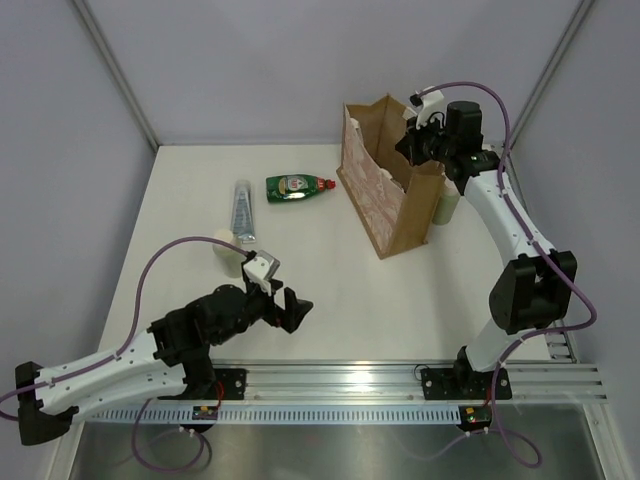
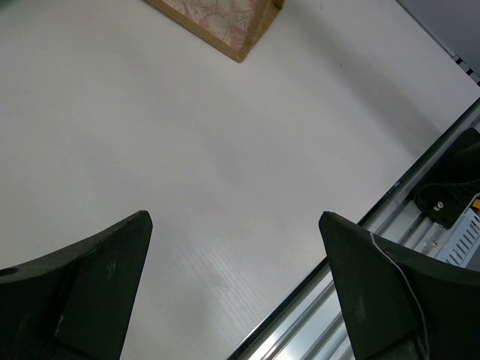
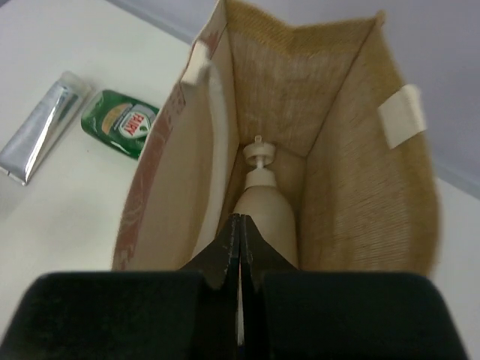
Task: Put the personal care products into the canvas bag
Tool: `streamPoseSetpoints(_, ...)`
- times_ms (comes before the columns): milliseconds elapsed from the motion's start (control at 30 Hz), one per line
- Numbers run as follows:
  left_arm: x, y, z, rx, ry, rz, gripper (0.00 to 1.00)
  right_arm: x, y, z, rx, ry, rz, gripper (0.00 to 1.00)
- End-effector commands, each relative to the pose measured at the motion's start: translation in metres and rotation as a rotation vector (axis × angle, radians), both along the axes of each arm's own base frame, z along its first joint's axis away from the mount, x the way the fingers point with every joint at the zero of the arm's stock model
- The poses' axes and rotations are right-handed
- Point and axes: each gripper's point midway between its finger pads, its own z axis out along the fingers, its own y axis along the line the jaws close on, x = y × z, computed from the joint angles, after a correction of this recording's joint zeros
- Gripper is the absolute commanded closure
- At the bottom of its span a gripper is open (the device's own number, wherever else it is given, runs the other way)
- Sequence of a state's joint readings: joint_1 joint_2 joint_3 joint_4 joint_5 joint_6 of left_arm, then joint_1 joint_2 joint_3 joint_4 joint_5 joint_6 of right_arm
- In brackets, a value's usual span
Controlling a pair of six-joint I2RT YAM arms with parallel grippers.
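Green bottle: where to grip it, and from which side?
Mid-body of the green bottle, from straight above. It lies flat, label up, red cap towards the bag, so pinch across its width, near edge to far edge. The tube lies off its base end, clear of those edges.

One canvas bag (image 1: 372,205) is in view. One beige pump bottle (image 3: 270,196) shows inside it. Outside it there are one silvery tube (image 1: 242,210), one green bottle (image 1: 296,186) with a red cap, and two cream bottles: the left cream bottle (image 1: 230,257) and the right cream bottle (image 1: 447,206). That makes five products visible, on one table (image 1: 330,285).
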State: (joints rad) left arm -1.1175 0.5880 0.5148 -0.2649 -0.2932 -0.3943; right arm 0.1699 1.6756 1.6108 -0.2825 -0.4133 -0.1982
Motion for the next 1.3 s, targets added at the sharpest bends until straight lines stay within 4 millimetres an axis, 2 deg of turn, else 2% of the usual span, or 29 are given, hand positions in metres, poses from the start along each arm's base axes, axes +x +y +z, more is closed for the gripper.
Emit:
streamPoseSetpoints(0, 0.002, 0.000, 0.025, -0.078, -0.020, 0.027, 0.01, -0.013, 0.008, 0.021, 0.007, -0.072, 0.049, 1.00)
streamPoseSetpoints(67, 0.003, 0.003, 0.028, -0.089, -0.013, 0.041, 0.01, -0.030, 0.010, 0.022, -0.008, -0.038, 0.098, 0.95)
streamPoseSetpoints(133, 0.007, 0.010, 0.034, -0.095, -0.008, 0.090, 0.01, -0.052, 0.016, 0.047, 0.003, -0.059, 0.167, 0.86)
streamPoseSetpoints(200, 0.011, 0.020, 0.034, -0.083, 0.010, 0.156, 0.01, -0.075, 0.014, 0.060, 0.014, -0.037, 0.189, 0.67)
streamPoseSetpoints(233, 0.014, 0.025, 0.036, -0.101, 0.037, 0.208, 0.01, -0.096, 0.013, 0.083, 0.038, -0.076, 0.221, 0.55)
streamPoseSetpoints(267, 0.022, 0.036, 0.048, -0.121, 0.029, 0.292, 0.01, -0.110, 0.011, 0.087, 0.047, -0.066, 0.243, 0.43)
streamPoseSetpoints(300, 0.023, 0.045, 0.044, -0.095, 0.050, 0.334, 0.01, -0.124, 0.011, 0.089, 0.060, -0.062, 0.271, 0.26)
streamPoseSetpoints(333, 0.027, 0.052, 0.048, -0.117, 0.064, 0.403, 0.01, -0.142, 0.005, 0.103, 0.063, -0.098, 0.273, 0.20)
streamPoseSetpoints(400, 0.027, 0.066, 0.052, -0.106, 0.089, 0.468, 0.01, -0.168, 0.002, 0.088, 0.055, -0.043, 0.319, 0.10)
streamPoseSetpoints(433, 0.029, 0.071, 0.054, -0.120, 0.104, 0.511, 0.01, -0.185, 0.000, 0.091, 0.051, -0.054, 0.331, 0.08)
streamPoseSetpoints(500, 0.027, 0.087, 0.050, -0.079, 0.127, 0.576, 0.01, -0.202, -0.007, 0.060, 0.041, 0.005, 0.354, 0.05)
streamPoseSetpoints(533, 0.030, 0.094, 0.050, -0.089, 0.136, 0.637, 0.01, -0.215, -0.011, 0.060, 0.036, -0.015, 0.351, 0.04)
streamPoseSetpoints(567, 0.031, 0.100, 0.044, -0.065, 0.144, 0.680, 0.01, -0.217, -0.018, 0.052, 0.035, -0.011, 0.334, 0.04)
streamPoseSetpoints(600, 0.029, 0.111, 0.037, -0.014, 0.152, 0.722, 0.01, -0.224, -0.019, 0.031, 0.048, 0.036, 0.342, 0.04)
streamPoseSetpoints(633, 0.032, 0.117, 0.036, -0.021, 0.148, 0.777, 0.01, -0.237, -0.014, 0.030, 0.065, 0.026, 0.386, 0.04)
streamPoseSetpoints(700, 0.035, 0.123, 0.026, 0.067, 0.136, 0.821, 0.01, -0.245, -0.018, 0.009, 0.101, 0.062, 0.396, 0.04)
streamPoseSetpoints(733, 0.038, 0.125, 0.029, 0.084, 0.122, 0.843, 0.01, -0.253, -0.017, 0.010, 0.105, 0.042, 0.409, 0.04)
streamPoseSetpoints(767, 0.045, 0.124, 0.028, 0.104, 0.116, 0.863, 0.01, -0.254, -0.017, 0.009, 0.111, 0.019, 0.416, 0.03)
streamPoseSetpoints(800, 0.049, 0.126, 0.028, 0.153, 0.092, 0.846, 0.01, -0.258, -0.018, -0.002, 0.137, 0.037, 0.426, 0.03)
streamPoseSetpoints(833, 0.051, 0.122, 0.018, 0.171, 0.118, 0.817, 0.01, -0.264, -0.017, -0.001, 0.142, 0.013, 0.434, 0.03)
streamPoseSetpoints(867, 0.066, 0.125, 0.021, 0.110, 0.124, 0.857, 0.01, -0.266, -0.017, -0.004, 0.139, 0.000, 0.442, 0.03)
streamPoseSetpoints(933, 0.073, 0.126, 0.015, 0.096, 0.148, 0.796, 0.01, -0.274, -0.017, -0.014, 0.142, -0.010, 0.450, 0.03)
streamPoseSetpoints(967, 0.084, 0.143, 0.009, 0.077, 0.149, 0.864, 0.01, -0.275, -0.017, -0.016, 0.139, -0.023, 0.452, 0.03)
streamPoseSetpoints(1067, 0.099, 0.158, -0.002, 0.074, 0.171, 0.880, 0.01, -0.281, -0.018, -0.027, 0.151, -0.032, 0.455, 0.03)
streamPoseSetpoints(1100, 0.103, 0.149, -0.016, 0.109, 0.224, 0.812, 0.01, -0.283, -0.018, -0.027, 0.151, -0.036, 0.458, 0.02)
streamPoseSetpoints(1133, 0.109, 0.154, -0.024, 0.120, 0.254, 0.824, 0.01, -0.283, -0.019, -0.026, 0.147, -0.037, 0.454, 0.02)
streamPoseSetpoints(1200, 0.121, 0.147, -0.031, 0.157, 0.264, 0.771, 0.01, -0.283, -0.020, -0.026, 0.148, -0.037, 0.452, 0.02)
streamPoseSetpoints(1233, 0.127, 0.147, -0.044, 0.203, 0.297, 0.763, 0.01, -0.282, -0.021, -0.026, 0.147, -0.037, 0.446, 0.02)
streamPoseSetpoints(1267, 0.136, 0.143, -0.041, 0.205, 0.282, 0.746, 0.01, -0.282, -0.021, -0.027, 0.147, -0.036, 0.443, 0.02)
